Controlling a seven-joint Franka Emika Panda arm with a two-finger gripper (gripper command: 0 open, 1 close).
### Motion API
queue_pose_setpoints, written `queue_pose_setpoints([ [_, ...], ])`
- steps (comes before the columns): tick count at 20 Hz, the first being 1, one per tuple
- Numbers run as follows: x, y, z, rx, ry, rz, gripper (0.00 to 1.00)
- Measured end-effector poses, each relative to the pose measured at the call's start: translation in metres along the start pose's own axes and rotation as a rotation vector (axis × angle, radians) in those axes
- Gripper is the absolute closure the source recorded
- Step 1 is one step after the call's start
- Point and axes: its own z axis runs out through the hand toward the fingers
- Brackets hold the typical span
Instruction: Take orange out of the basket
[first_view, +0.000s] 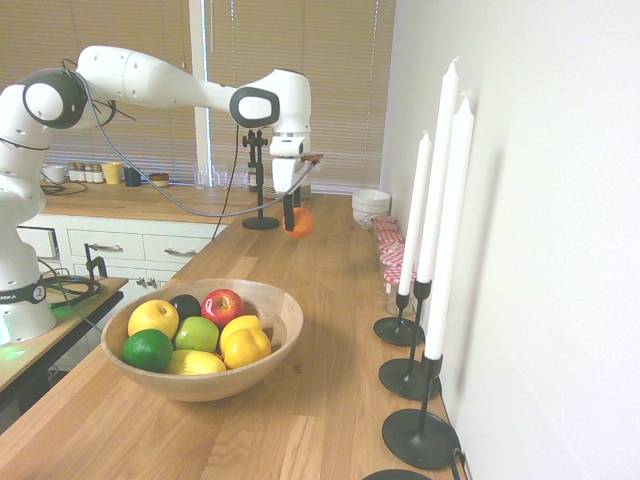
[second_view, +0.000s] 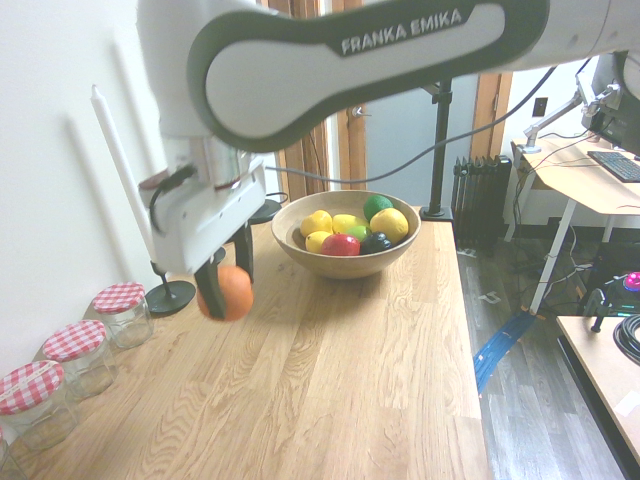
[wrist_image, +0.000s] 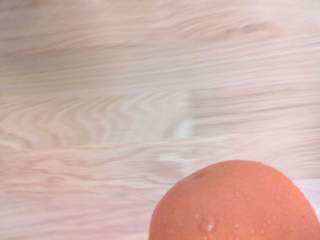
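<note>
Orange (wrist_image: 235, 205) fills the wrist view's near edge, pinched in the claw (second_view: 232, 275) above the counter (second_view: 330, 400). Likely light, firm, slightly slick; best gripped gently round its middle

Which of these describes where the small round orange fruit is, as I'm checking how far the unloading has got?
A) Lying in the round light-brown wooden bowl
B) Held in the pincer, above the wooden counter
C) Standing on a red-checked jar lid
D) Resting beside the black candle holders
B: the small round orange fruit sits between the fingers of the black-fingered pincer, raised above the light-brown wooden counter.
</note>
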Motion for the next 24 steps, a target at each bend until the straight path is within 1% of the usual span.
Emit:
queue_pose_setpoints([
  [3,-0.009,-0.017,0.031,-0.017,-0.01,0.009,1.0],
  [8,-0.006,-0.025,0.076,-0.05,-0.027,0.033,1.0],
  [13,-0.006,-0.028,0.104,-0.07,-0.036,0.041,1.0],
  [14,-0.006,-0.028,0.106,-0.071,-0.036,0.041,0.0],
  [24,-0.005,-0.027,0.111,-0.073,-0.039,0.043,0.0],
])
